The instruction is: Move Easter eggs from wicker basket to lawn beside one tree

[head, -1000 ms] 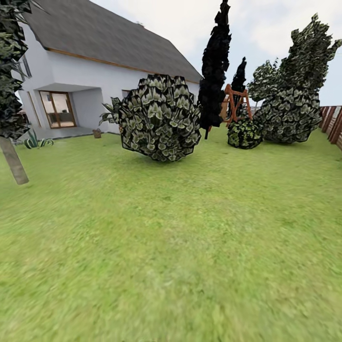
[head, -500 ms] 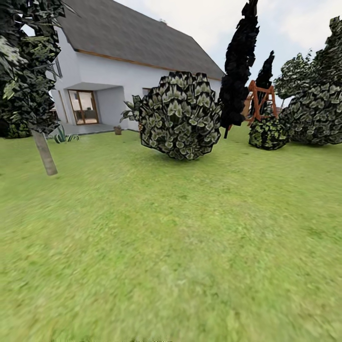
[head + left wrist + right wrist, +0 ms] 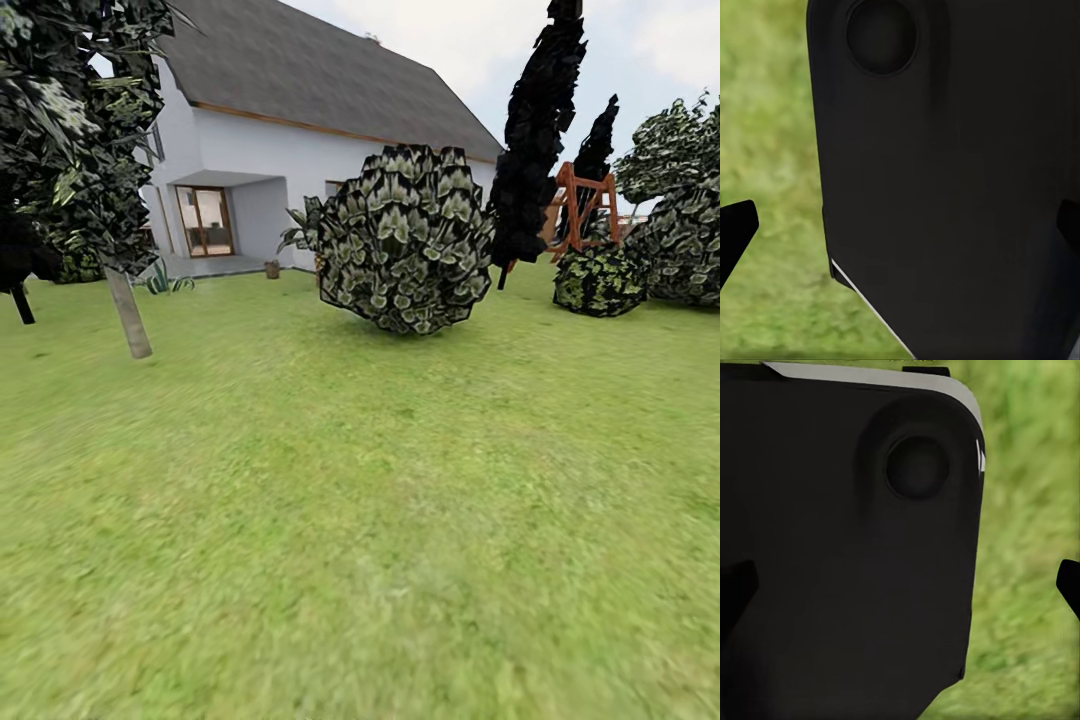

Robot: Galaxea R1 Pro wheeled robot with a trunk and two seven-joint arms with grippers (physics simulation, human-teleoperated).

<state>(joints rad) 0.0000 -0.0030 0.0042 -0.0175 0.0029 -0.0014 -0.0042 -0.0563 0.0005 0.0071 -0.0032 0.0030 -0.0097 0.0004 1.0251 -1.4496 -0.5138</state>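
L and R wrist views: a dark robot body panel (image 3: pixel 945 180) blocks most of each; one L fingertip (image 3: pixel 735 232) and one R fingertip (image 3: pixel 1069 585) at the frame edges, so jaws sit spread, nothing between. Head view: lawn (image 3: pixel 400 500) in foreground; tree (image 3: pixel 128 310) at far left; round bush (image 3: pixel 405 240) centre; white house (image 3: pixel 280 150) behind.

White house (image 3: pixel 300 150), grey roof, glazed door (image 3: pixel 206 220); round bush (image 3: pixel 405 252); black cypress (image 3: pixel 540 120); overcast sky.
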